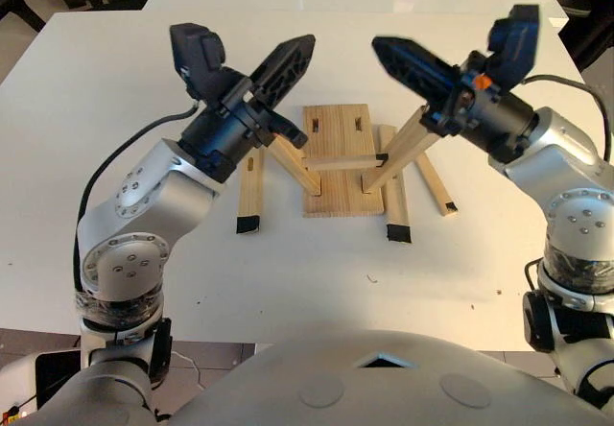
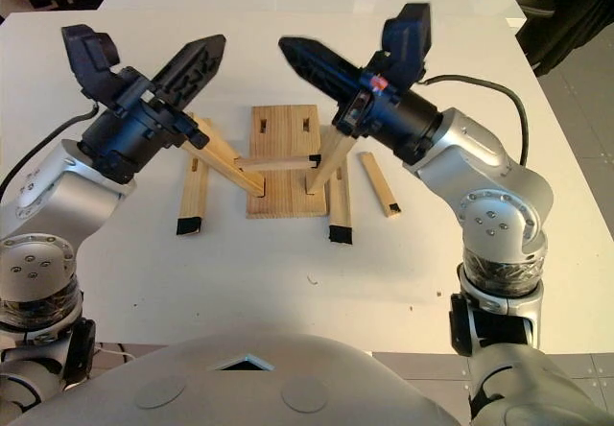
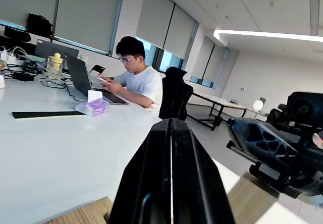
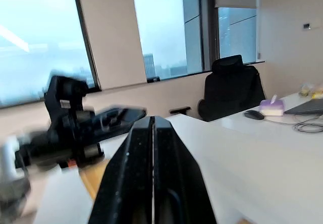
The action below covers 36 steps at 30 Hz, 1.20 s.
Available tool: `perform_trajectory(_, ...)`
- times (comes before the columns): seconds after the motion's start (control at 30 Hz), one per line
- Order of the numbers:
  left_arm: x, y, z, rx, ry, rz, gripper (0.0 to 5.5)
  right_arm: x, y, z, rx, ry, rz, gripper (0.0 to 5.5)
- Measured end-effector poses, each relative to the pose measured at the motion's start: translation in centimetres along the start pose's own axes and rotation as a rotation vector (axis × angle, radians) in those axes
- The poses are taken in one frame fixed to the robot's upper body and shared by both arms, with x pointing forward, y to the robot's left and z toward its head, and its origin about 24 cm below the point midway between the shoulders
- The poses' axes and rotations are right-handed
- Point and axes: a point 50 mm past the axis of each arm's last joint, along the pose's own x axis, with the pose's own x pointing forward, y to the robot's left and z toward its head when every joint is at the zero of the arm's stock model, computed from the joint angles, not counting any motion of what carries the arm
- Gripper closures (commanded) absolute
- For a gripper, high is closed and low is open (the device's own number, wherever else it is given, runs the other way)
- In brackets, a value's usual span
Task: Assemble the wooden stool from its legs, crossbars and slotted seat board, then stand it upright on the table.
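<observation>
Left eye view: the seat board (image 1: 336, 124) lies flat on the bench (image 1: 115, 81), two legs (image 1: 293, 162) slotted in and joined by a crossbar (image 1: 341, 161). Two spare legs (image 1: 250, 191) and a spare crossbar (image 1: 436, 186) lie beside it.

Left wrist view: the left claw (image 3: 171, 133) is pressed together, empty.

Right wrist view: the right claw (image 4: 152, 128) is likewise.

Half-built, I judge; next, grasp a spare leg and slot it.

Place: open-plan office
Desks: long white tables (image 3: 50, 148), laptop (image 3: 81, 77) at middle left
Seating: black swivel chair (image 4: 232, 85)
Windows: blinds (image 3: 156, 22) upper left
</observation>
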Motion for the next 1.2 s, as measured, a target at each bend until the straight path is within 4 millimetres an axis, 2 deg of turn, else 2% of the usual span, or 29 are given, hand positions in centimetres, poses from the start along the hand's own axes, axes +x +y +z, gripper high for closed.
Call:
perform_trajectory(0.1,-0.3,0.1,3.6,-0.013,-0.198,-0.005,5.5,0.1,-0.6,4.8,0.043,-0.215,-0.012,5.47)
perform_trajectory(0.17,-1.1,0.3,6.9,0.002,-0.36,-0.019,5.5,-1.2,-1.4,7.8,0.02,-0.31,-0.032,5.47)
perform_trajectory(0.2,-1.7,0.7,8.1,0.009,-0.416,-0.01,5.5,-2.1,-2.1,8.5,0.004,-0.319,-0.069,5.47)
perform_trajectory(0.27,-2.9,2.3,9.0,0.002,-0.448,0.023,5.5,-3.6,-3.8,7.9,-0.04,-0.25,-0.156,5.47)
perform_trajectory(0.3,-3.5,3.2,8.7,0.006,-0.429,0.058,5.5,-4.1,-4.6,7.0,-0.053,-0.193,-0.199,5.47)
perform_trajectory(0.37,-5.2,5.9,6.0,0.015,-0.298,0.176,5.5,-5.1,-6.2,4.0,-0.104,-0.002,-0.27,5.47)
perform_trajectory(0.47,-8.9,8.8,-0.5,0.005,0.044,0.319,5.5,-6.3,-6.9,-1.8,-0.161,0.293,-0.266,5.47)
perform_trajectory(0.53,-11.8,8.1,-5.8,-0.043,0.327,0.302,5.5,-6.7,-6.2,-5.8,-0.143,0.44,-0.196,5.47)
perform_trajectory(0.6,-13.1,6.2,-8.9,-0.095,0.488,0.225,5.5,-6.4,-5.4,-8.0,-0.104,0.474,-0.143,5.47)
perform_trajectory(0.63,-13.0,5.0,-9.8,-0.107,0.531,0.15,5.5,-5.8,-5.0,-8.7,-0.1,0.469,-0.111,5.47)
perform_trajectory(0.8,-11.7,3.8,-11.0,-0.083,0.546,0.047,5.5,-4.0,-3.9,-10.3,-0.085,0.474,-0.016,5.47)
perform_trajectory(0.9,-10.5,3.8,-11.3,-0.061,0.524,0.022,5.5,-2.9,-3.2,-11.2,-0.075,0.496,0.055,5.47)
perform_trajectory(1.2,-9.5,6.6,-11.0,0.053,0.521,0.111,5.5,-1.7,-1.3,-14.0,-0.02,0.57,0.158,5.47)
